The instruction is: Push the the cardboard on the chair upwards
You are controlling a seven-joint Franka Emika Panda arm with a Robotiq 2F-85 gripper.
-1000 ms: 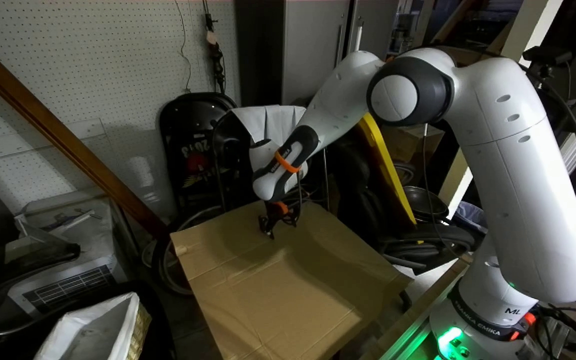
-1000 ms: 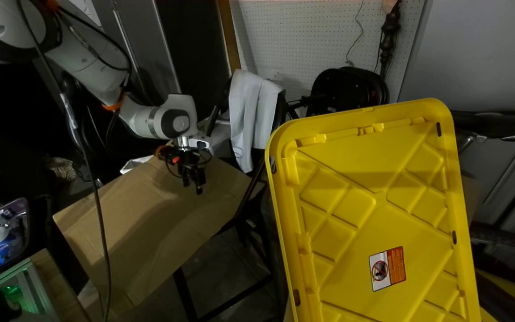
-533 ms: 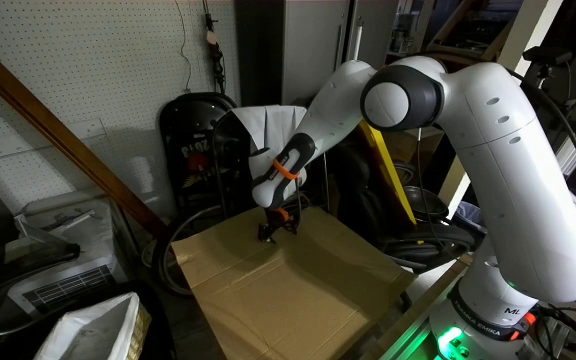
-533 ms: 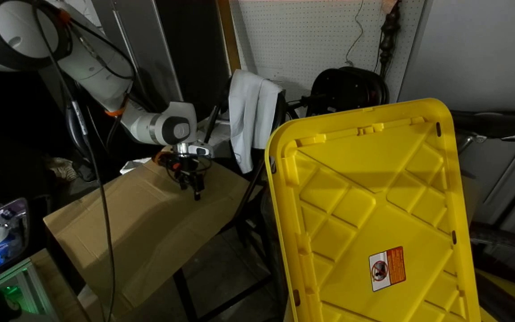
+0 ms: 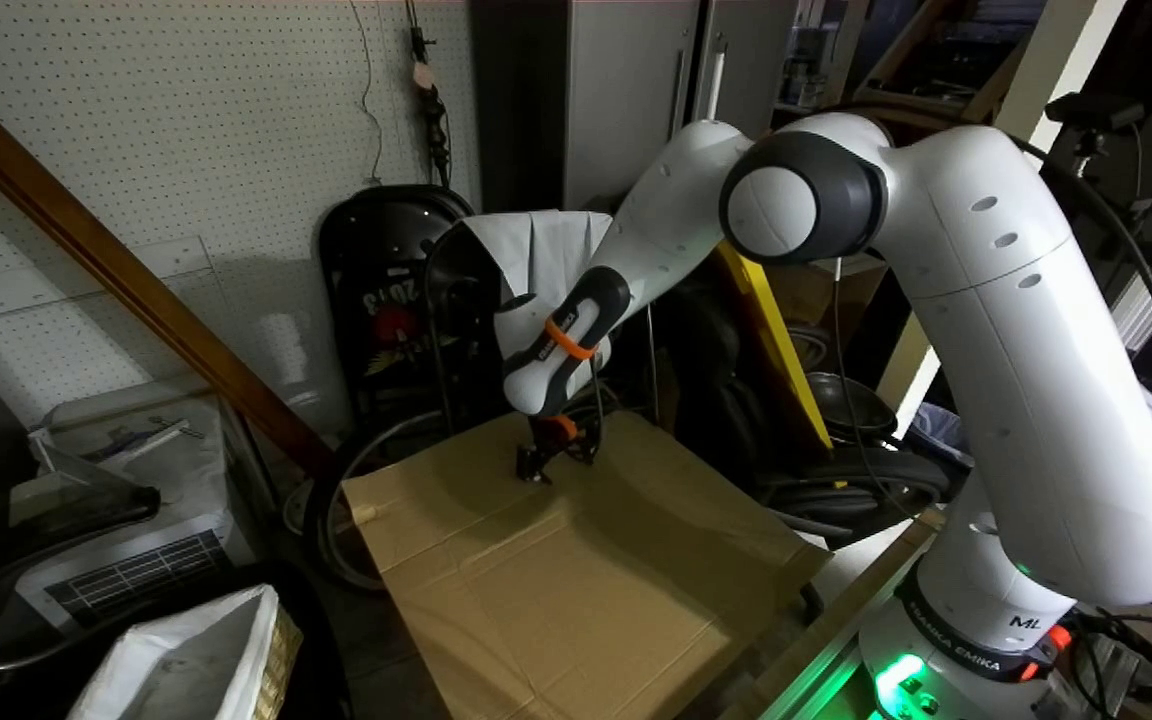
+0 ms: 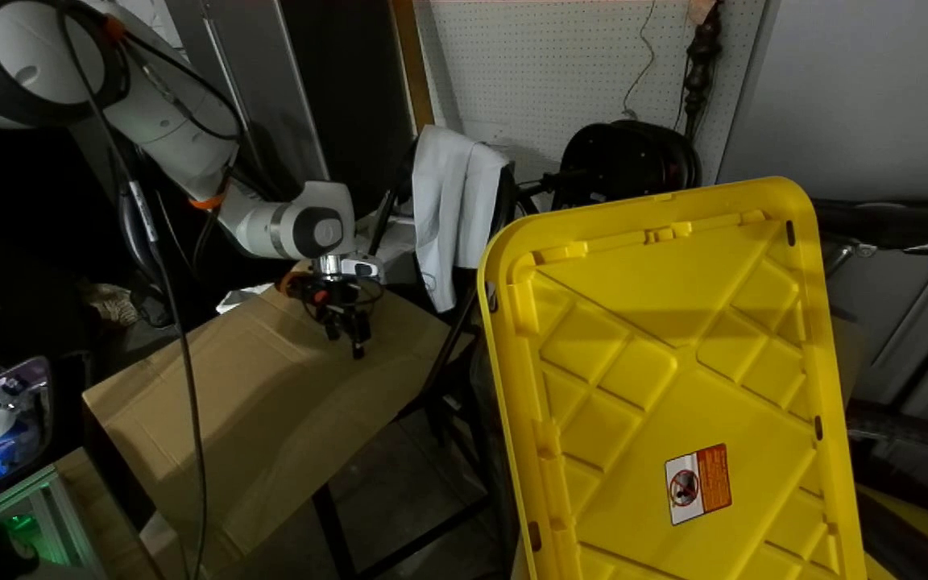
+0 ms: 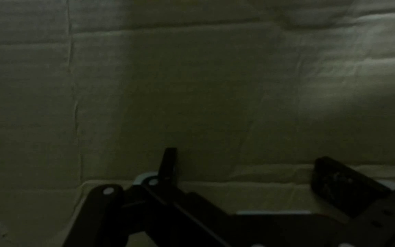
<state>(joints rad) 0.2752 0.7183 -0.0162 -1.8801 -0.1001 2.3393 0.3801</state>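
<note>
The cardboard (image 5: 586, 610) is a large flat tan-brown sheet with creases. It lies over the chair, whose black legs (image 6: 337, 533) show beneath it; the seat is hidden. The cardboard also shows in an exterior view (image 6: 263, 427) and fills the background of the dark wrist view (image 7: 197, 85). My gripper (image 5: 548, 468) points down over the far part of the sheet in both exterior views, including here (image 6: 345, 341). In the wrist view its two fingers (image 7: 247, 156) are wide apart with only cardboard behind them. The fingertips are at or very near the surface; contact cannot be told.
A white cloth (image 6: 456, 209) hangs over a black chair back behind the cardboard. A yellow lid (image 6: 673, 362) stands beside it. A white-lined basket (image 5: 186, 660) and a bicycle wheel (image 5: 331, 530) are near the sheet's side. A cable (image 6: 190, 419) hangs across the view.
The arm and gripper have lowered a little. The cardboard has shifted slightly toward the robot base, mostly between one second and half a second ago. The gripper remains open.
</note>
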